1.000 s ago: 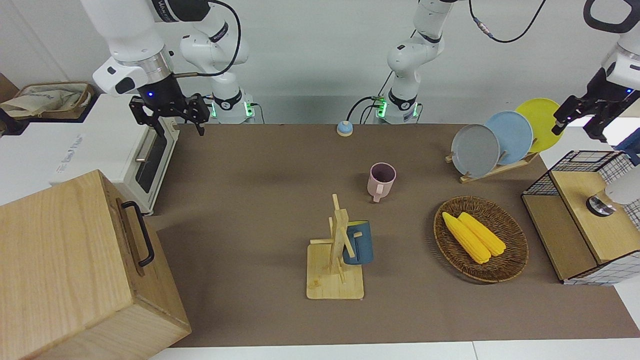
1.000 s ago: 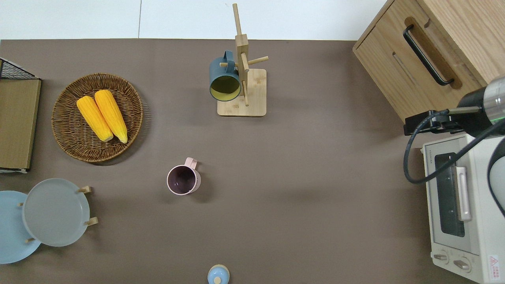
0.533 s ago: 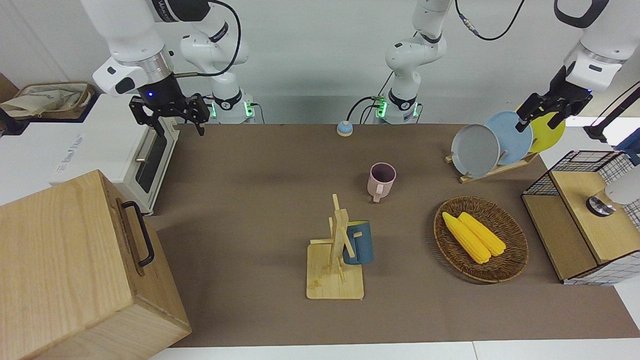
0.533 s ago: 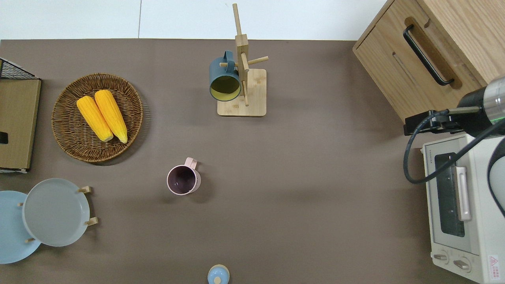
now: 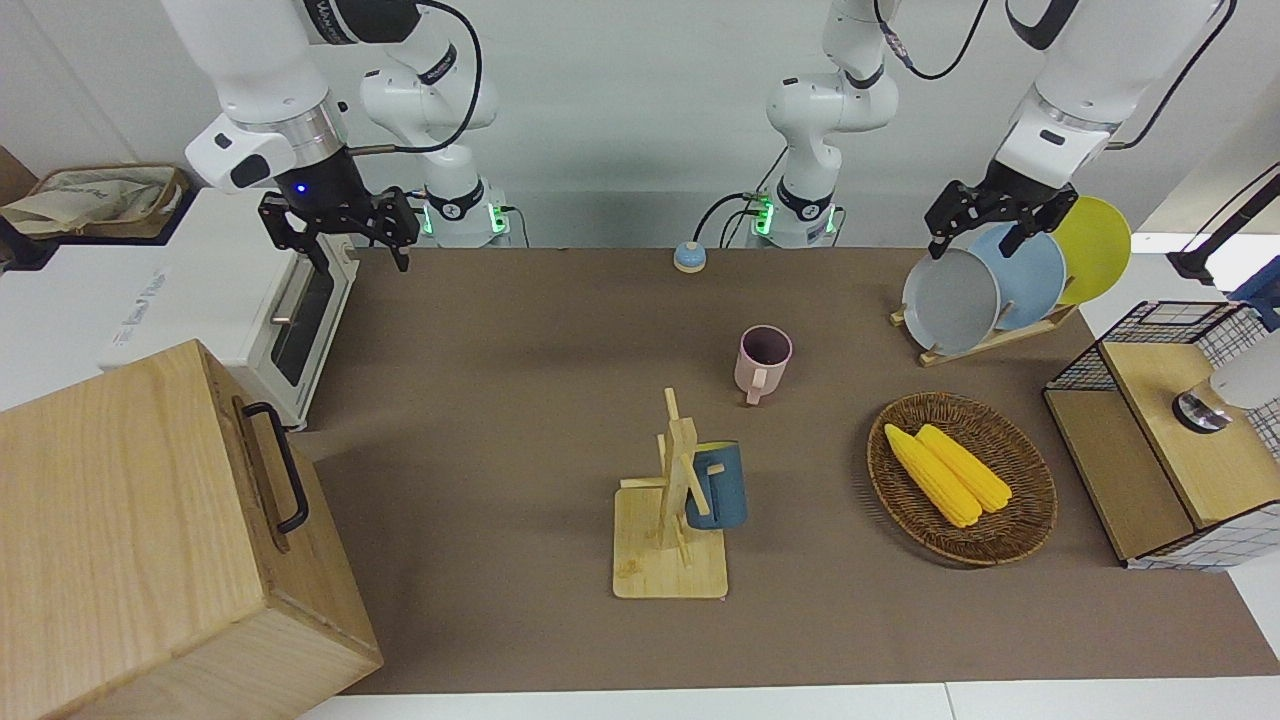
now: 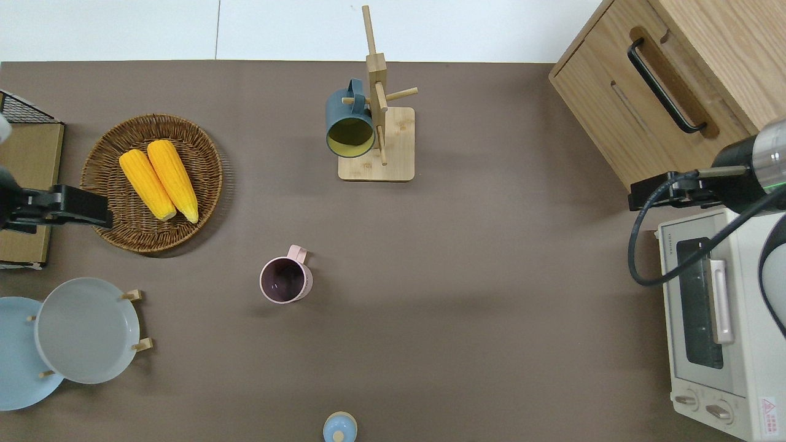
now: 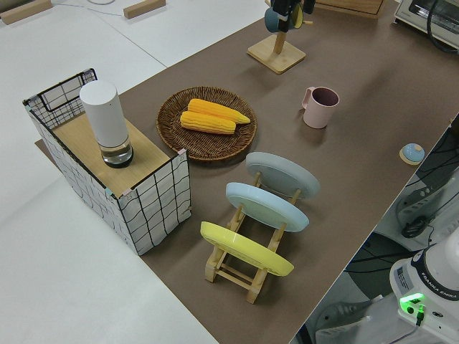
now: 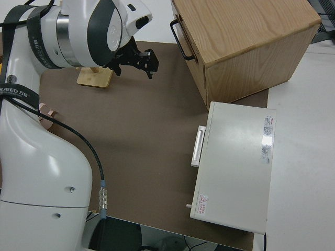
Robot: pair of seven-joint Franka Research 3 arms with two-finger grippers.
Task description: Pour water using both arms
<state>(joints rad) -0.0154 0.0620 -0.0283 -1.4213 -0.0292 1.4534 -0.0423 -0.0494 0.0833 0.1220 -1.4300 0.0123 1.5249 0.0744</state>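
Left claw (image 5: 985,222) upper right of front frame, fingers apart, empty. Right claw (image 5: 340,228) parked, apart. Advice: approach pink mug (image 5: 763,361) at frame centre slowly, descend square, avoid plate rack (image 5: 985,340).

1. A mug (image 6: 285,280) stands near the middle of the table (image 6: 479,294).
2. A mug stand (image 6: 377,126) sits farther from the robots than that mug, with a second mug (image 6: 349,126) hung on it.
3. A basket (image 6: 113,230) holding two corn cobs (image 6: 158,179) lies toward the left arm's end.
4. A plate rack (image 5: 990,335) with three plates (image 5: 1005,275) is nearer to the robots than the basket.
5. A wire crate (image 7: 154,197), at the left arm's end, carries a cylinder (image 7: 106,122) on its top.
6. A toaster oven (image 6: 715,319) and a wooden box (image 6: 675,73) occupy the right arm's end, the box farther from the robots.
7. A bell (image 6: 339,428) sits at the table edge nearest the robots.
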